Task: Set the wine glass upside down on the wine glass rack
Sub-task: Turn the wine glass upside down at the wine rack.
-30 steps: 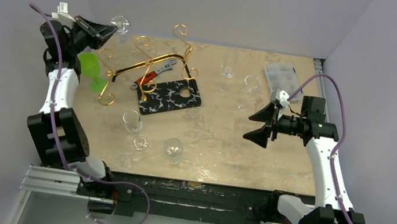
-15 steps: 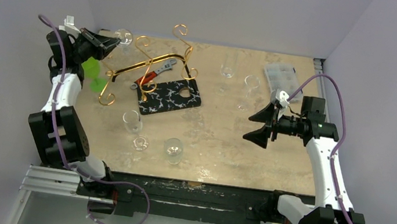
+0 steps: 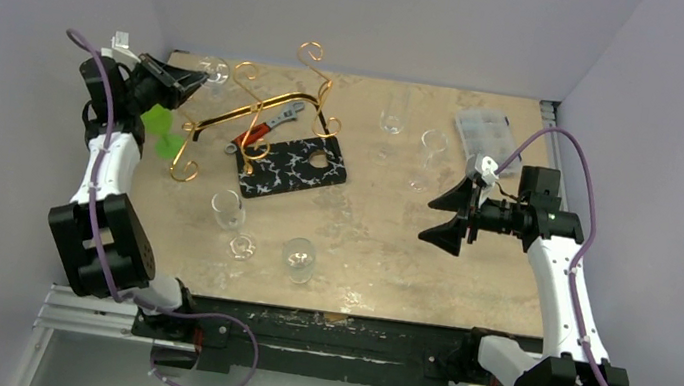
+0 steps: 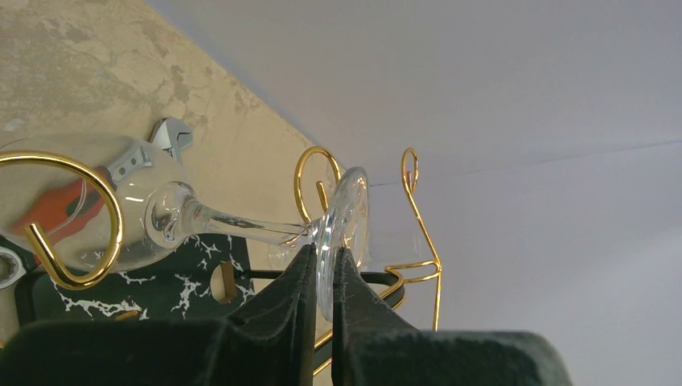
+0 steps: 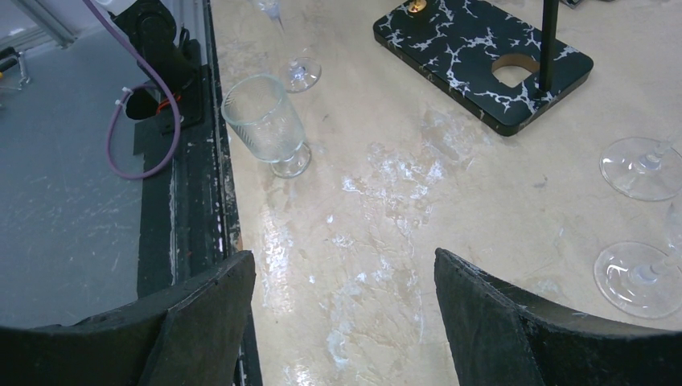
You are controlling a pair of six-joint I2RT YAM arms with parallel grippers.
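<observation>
My left gripper (image 4: 322, 269) is shut on the foot of a clear wine glass (image 4: 241, 225). Its stem and bowl stretch away to the left in the left wrist view. A gold scroll loop (image 4: 76, 221) of the wine glass rack crosses in front of the bowl, and another loop rises just behind the foot. From above, the left gripper (image 3: 190, 81) holds the wine glass (image 3: 217, 70) at the back-left end of the wine glass rack (image 3: 254, 105); whether they touch I cannot tell. My right gripper (image 3: 428, 218) hangs open over bare table at the right, jaws wide with nothing between them (image 5: 346, 257).
A black white-veined board (image 3: 291, 166) lies under the rack, with an orange-handled wrench (image 3: 266, 127) behind it. A green glass (image 3: 158, 122) stands left of the rack. Clear glasses stand at the front (image 3: 299, 258) and back right (image 3: 432, 150). A plastic box (image 3: 483, 130) sits far right.
My left gripper has carried the wine glass a little to the right and nearer, towards the rack's back-left loops. The right arm has not moved.
</observation>
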